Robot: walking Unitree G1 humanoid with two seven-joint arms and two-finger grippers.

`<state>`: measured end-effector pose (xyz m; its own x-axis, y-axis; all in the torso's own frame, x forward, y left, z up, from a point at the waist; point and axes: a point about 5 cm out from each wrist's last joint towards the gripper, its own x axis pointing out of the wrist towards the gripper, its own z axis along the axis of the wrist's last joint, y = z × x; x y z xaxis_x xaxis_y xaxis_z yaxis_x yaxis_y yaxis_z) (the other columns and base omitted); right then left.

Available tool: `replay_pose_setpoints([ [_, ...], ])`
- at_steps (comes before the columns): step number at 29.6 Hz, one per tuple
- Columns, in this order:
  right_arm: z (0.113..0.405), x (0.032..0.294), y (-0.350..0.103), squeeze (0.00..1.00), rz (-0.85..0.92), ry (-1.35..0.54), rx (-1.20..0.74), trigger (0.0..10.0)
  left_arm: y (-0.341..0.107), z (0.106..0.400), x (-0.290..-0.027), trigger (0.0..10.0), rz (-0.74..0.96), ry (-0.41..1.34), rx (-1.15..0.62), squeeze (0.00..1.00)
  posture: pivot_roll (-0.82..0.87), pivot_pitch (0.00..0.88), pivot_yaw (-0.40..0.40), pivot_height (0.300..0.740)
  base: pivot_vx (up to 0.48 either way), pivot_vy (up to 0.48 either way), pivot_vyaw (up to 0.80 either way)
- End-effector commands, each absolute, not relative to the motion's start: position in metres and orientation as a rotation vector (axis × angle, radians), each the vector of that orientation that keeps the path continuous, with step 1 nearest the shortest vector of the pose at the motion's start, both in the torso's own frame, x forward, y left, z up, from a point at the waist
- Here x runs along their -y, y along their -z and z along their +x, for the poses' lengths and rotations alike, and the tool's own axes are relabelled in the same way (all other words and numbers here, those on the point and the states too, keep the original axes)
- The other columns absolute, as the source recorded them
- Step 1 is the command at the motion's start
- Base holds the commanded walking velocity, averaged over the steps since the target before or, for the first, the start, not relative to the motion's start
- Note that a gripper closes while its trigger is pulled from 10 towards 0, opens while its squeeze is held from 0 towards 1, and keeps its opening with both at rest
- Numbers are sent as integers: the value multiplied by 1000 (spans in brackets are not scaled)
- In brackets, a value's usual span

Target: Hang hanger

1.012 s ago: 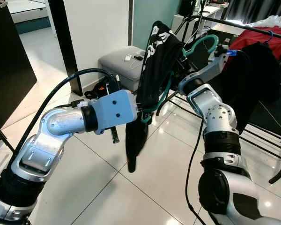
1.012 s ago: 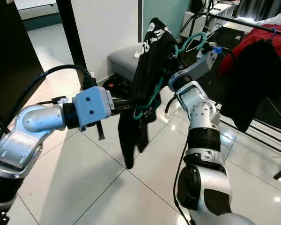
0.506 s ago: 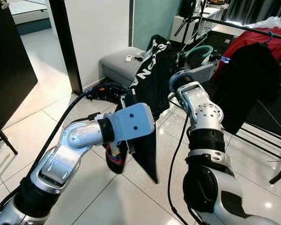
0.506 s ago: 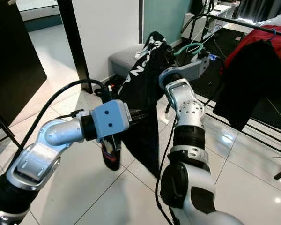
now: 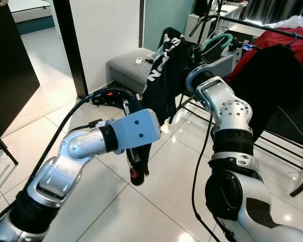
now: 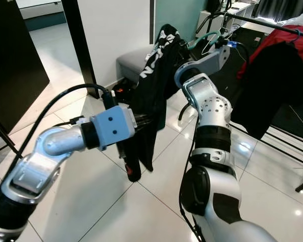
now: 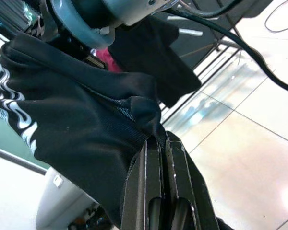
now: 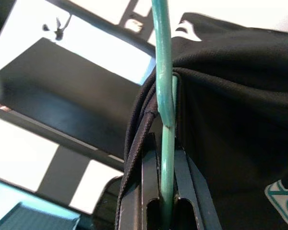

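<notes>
Teal hanger (image 8: 163, 96), draped with a black shirt (image 5: 164, 70), rides tipped on its side, pinched in my right gripper (image 8: 163, 191), with the clothes rail (image 5: 272, 27) just beyond and to the right. My left gripper (image 7: 159, 158), lower and nearer me, pinches the shirt's hem.

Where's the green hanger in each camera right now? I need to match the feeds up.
Left eye view: green hanger, upper right of centre, above the right arm.
Right eye view: upper centre, beside the rack.
Left wrist view: I cannot make it out.
Right wrist view: a green rod running up from between the right gripper's jaws.
Shared landmark: the black garment with white lettering.
</notes>
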<state>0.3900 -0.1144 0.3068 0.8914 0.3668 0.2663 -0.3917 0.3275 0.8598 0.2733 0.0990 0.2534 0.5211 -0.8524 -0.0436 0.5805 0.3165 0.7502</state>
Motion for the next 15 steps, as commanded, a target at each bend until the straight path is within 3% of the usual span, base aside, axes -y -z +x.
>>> replay_pose_setpoints([
  [1,379,119,-326,0,1125,-625,115,10000,-247,279,-117,10000,819,934,326,0,4,43,-80,740,0,0,0],
  [15,369,124,-308,0,1163,-718,109,10000,-254,286,-162,10000,869,743,270,0,13,41,-85,740,0,0,0],
])
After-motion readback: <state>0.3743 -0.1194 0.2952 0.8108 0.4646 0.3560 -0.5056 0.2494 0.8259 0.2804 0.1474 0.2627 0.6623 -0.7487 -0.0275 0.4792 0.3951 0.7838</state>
